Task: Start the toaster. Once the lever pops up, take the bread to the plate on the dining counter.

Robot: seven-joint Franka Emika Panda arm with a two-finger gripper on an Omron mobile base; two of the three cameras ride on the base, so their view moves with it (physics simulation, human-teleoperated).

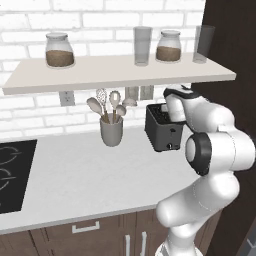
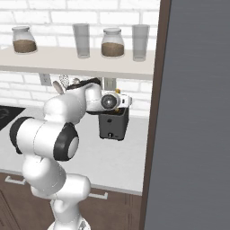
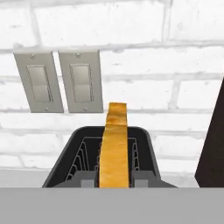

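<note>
Pincer tips hidden; bread [image 3: 114, 148] edge-on above toaster [image 3: 65, 159].

1. Before you, the toaster [image 1: 164, 131] stands on the worktop [image 1: 90, 180], against the brick wall.
2. The bread [image 3: 114, 146] stands upright in the toaster, edge toward you.
3. Left of the toaster you find the utensil cup [image 1: 111, 131]; further left, the hob [image 1: 12, 172].
4. Two wall switches [image 3: 59, 81] sit behind the toaster.
5. The shelf [image 1: 115, 71] above carries two jars and two glasses.
</note>
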